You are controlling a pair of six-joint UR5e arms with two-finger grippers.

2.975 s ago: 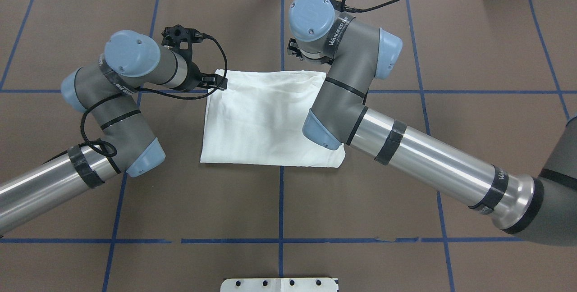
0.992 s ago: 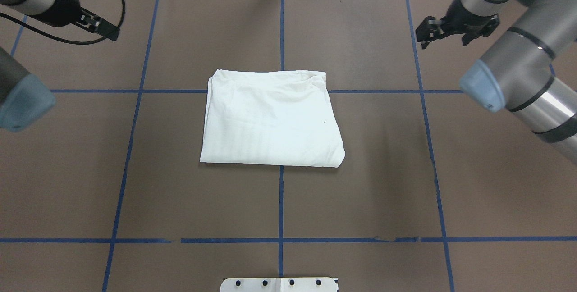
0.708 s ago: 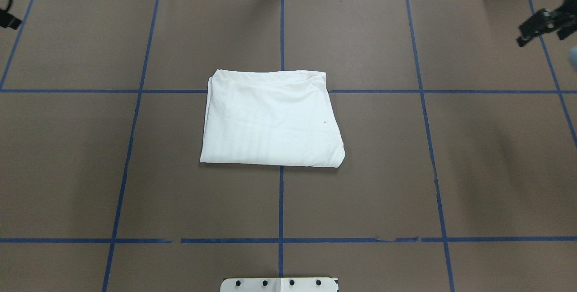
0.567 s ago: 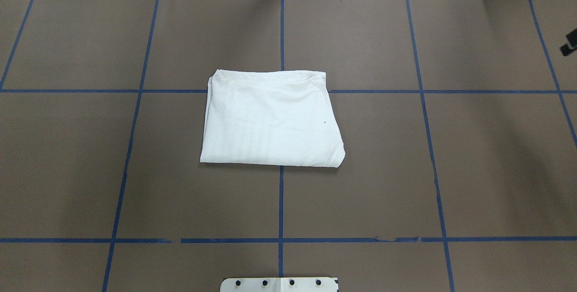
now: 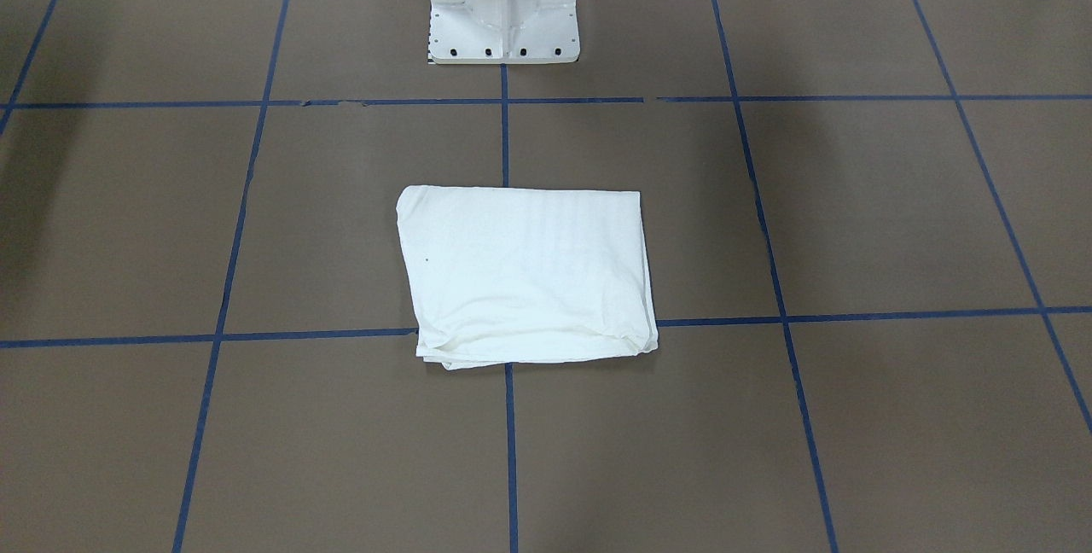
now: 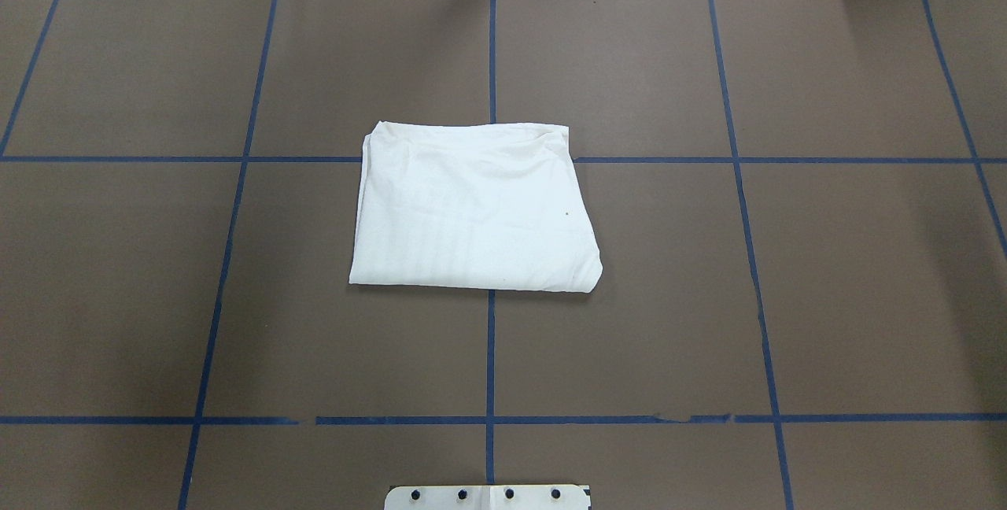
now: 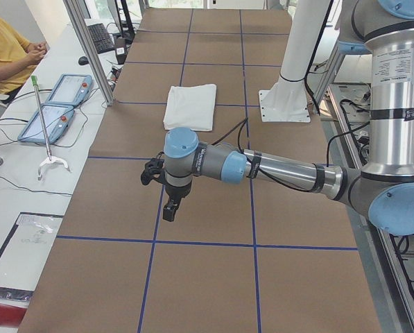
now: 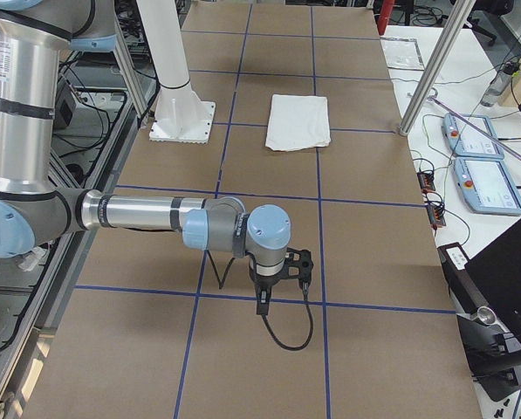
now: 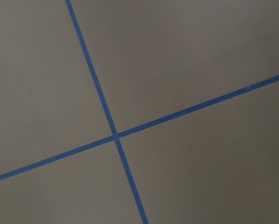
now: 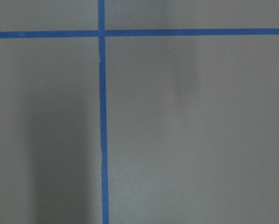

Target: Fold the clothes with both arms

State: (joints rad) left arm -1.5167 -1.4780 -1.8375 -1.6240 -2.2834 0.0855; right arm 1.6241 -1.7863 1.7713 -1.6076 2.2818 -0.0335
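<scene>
The white shirt lies folded into a neat rectangle at the middle of the brown table; it also shows in the front-facing view, the left view and the right view. No print, neck or tag shows. Both arms are out of the overhead and front-facing views. My left gripper hangs over the table far from the shirt. My right gripper hangs over the table's other end. I cannot tell whether either is open or shut. The wrist views show only bare table and blue tape.
The white pedestal base stands behind the shirt. Blue tape lines grid the table. Two teach pendants and a person in yellow are beside the table. A black cable trails from the right gripper.
Both arms have drawn back from the shirt's far corners and swung outward, out of the overhead view. The folded shirt has not moved.
</scene>
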